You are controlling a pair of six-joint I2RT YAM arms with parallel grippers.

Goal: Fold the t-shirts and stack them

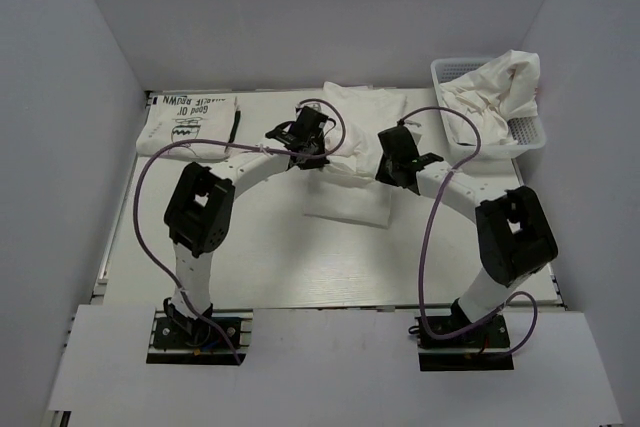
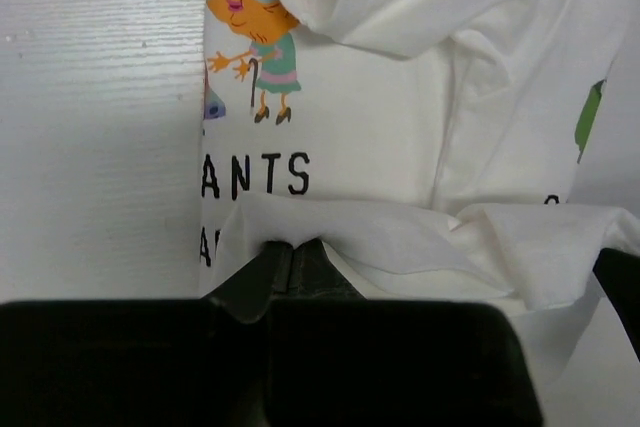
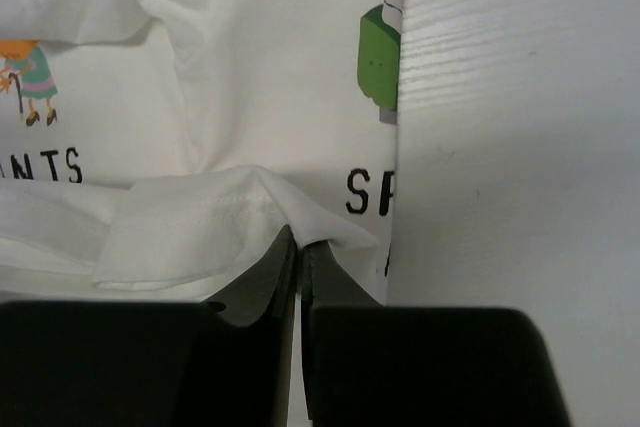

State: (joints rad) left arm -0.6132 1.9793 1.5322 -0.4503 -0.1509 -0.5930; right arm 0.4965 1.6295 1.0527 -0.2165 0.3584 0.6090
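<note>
A white t-shirt (image 1: 352, 107) with black lettering and small cartoon prints lies partly folded at the middle back of the table. My left gripper (image 1: 303, 144) is over its left side and my right gripper (image 1: 398, 159) over its right side. In the left wrist view the left gripper (image 2: 292, 245) is shut on a raised fold of this t-shirt (image 2: 380, 137), near an orange cartoon figure. In the right wrist view the right gripper (image 3: 300, 243) is shut on the hemmed edge of the t-shirt (image 3: 270, 67), beside a green print.
A folded white t-shirt (image 1: 195, 122) with black lettering lies at the back left. A white mesh basket (image 1: 530, 137) at the back right holds crumpled white t-shirts (image 1: 495, 87). Bare white table (image 1: 300, 257) lies between the shirt and the arm bases. White walls enclose the table.
</note>
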